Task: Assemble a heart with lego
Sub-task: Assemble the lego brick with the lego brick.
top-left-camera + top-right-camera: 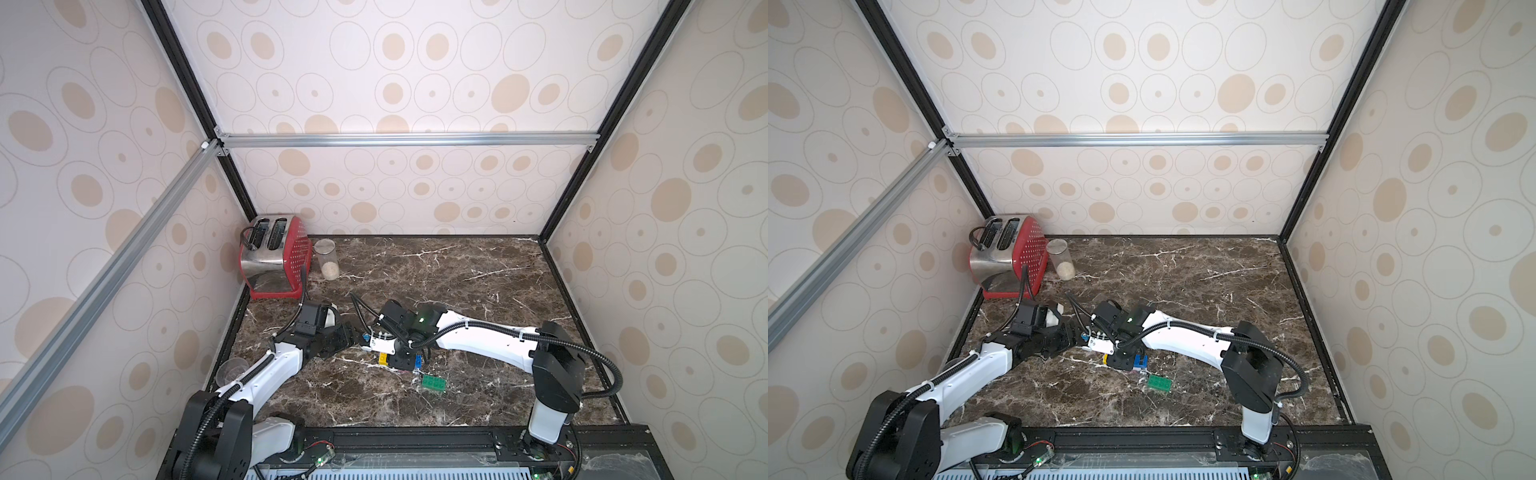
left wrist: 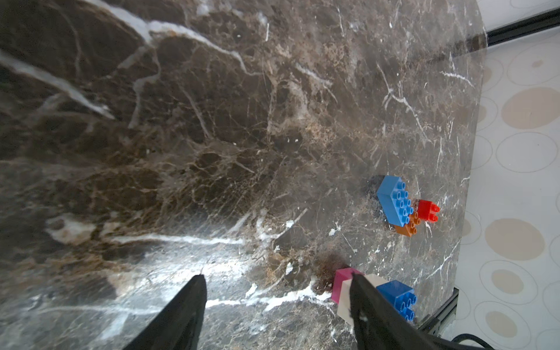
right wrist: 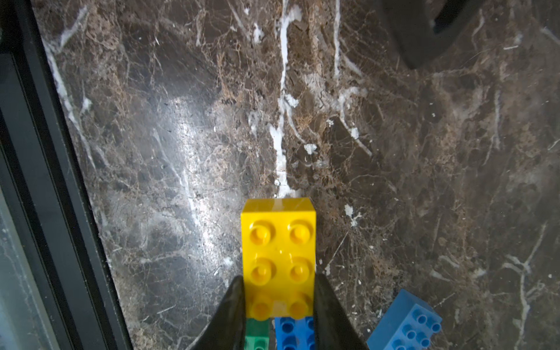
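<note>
My right gripper (image 3: 279,278) is shut on the end of a yellow lego brick (image 3: 278,242), studs facing the camera, just above the marble table (image 3: 181,136). Behind the yellow brick, a green brick (image 3: 257,333) and a blue brick (image 3: 295,333) show between the jaws. Another blue brick (image 3: 406,324) lies loose beside them. My left gripper (image 2: 276,275) is open over bare marble. A joined pink (image 2: 341,283), white (image 2: 344,303) and blue (image 2: 397,297) stack sits just outside one of its fingers (image 2: 363,303). Farther off lie a blue (image 2: 391,197), an orange (image 2: 409,227) and a red brick (image 2: 425,210). In both top views the grippers meet mid-table, with a green brick (image 1: 434,383) (image 1: 1159,382) nearby.
A red toaster (image 1: 274,255) and a glass jar (image 1: 327,258) stand at the back left corner. A clear plastic cup (image 1: 230,370) sits by the left wall beside my left arm. Patterned walls close in three sides, and a black rail (image 3: 45,181) edges the table.
</note>
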`<state>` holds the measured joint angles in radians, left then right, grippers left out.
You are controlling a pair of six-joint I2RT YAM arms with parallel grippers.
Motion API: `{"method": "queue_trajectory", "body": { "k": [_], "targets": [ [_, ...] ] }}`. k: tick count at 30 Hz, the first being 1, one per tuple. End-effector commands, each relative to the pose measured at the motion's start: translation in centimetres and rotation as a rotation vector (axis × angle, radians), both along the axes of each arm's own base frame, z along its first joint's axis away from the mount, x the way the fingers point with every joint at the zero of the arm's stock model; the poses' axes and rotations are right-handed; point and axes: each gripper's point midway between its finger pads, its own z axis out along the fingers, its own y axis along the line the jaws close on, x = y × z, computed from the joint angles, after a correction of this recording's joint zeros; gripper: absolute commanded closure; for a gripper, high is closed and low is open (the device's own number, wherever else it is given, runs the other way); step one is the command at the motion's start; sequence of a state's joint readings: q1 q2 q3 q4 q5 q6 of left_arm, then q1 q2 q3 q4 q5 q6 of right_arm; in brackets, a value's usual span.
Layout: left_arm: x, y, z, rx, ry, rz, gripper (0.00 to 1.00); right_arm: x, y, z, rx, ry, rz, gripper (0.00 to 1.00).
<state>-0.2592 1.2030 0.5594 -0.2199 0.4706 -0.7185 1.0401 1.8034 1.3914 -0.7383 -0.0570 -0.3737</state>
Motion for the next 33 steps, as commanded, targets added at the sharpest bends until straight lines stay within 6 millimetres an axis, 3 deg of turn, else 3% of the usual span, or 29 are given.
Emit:
{"method": "queue_trajectory", "body": {
  "k": [1, 24, 33],
  "targets": [
    [0.0, -0.7, 0.0, -0.024, 0.003, -0.018, 0.25, -0.3, -0.5, -0.9, -0.014, 0.017, 0.033, 0.76],
    [0.7, -2.4, -0.8, -0.005, 0.017, -0.060, 0.24, 0.2, -2.9, -2.3, -0.037, 0.061, 0.013, 0.76],
    [0.7, -2.3, -0.6, -0.003, 0.013, -0.055, 0.24, 0.8, -2.9, -2.0, -0.027, 0.061, 0.015, 0.76]
  ]
}}
